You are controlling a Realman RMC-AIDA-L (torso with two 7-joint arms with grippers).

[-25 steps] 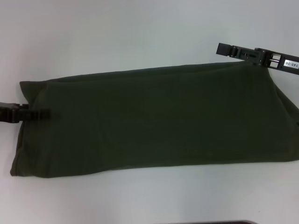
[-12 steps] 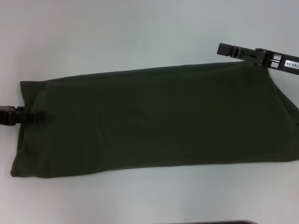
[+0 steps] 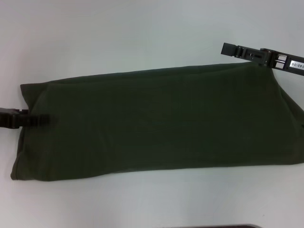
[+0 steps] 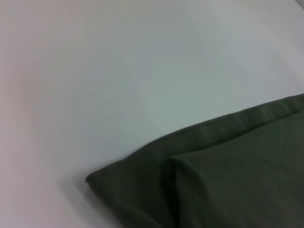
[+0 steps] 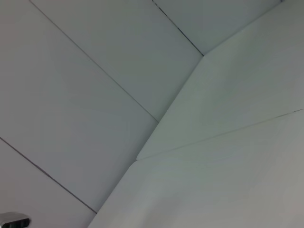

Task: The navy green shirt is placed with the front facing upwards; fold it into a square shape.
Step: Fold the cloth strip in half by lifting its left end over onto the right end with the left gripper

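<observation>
**Folded Shirt Lies Across the Table, a Gripper at Each End**

The navy green shirt (image 3: 156, 123) lies on the white table (image 3: 118, 33) as a long band running from nine o'clock to three o'clock in the head view, its plain dark surface upward and no lettering showing. Its nine o'clock end has a rounded corner toward seven o'clock; the three o'clock end runs out of view.

The left gripper (image 3: 35, 118) enters from nine o'clock and lies over the shirt's short edge, its dark tip on the cloth. Whether its jaws pinch the fabric or merely rest there cannot be told. The left wrist view shows only a corner of the shirt (image 4: 209, 180), a fold line crossing it, flat on the table.

The right gripper (image 3: 237, 50) sits at about two o'clock, just beyond the shirt's far edge, pointing toward nine o'clock. Its jaws' state cannot be told either. The right wrist view shows pale panels with thin seams.
</observation>
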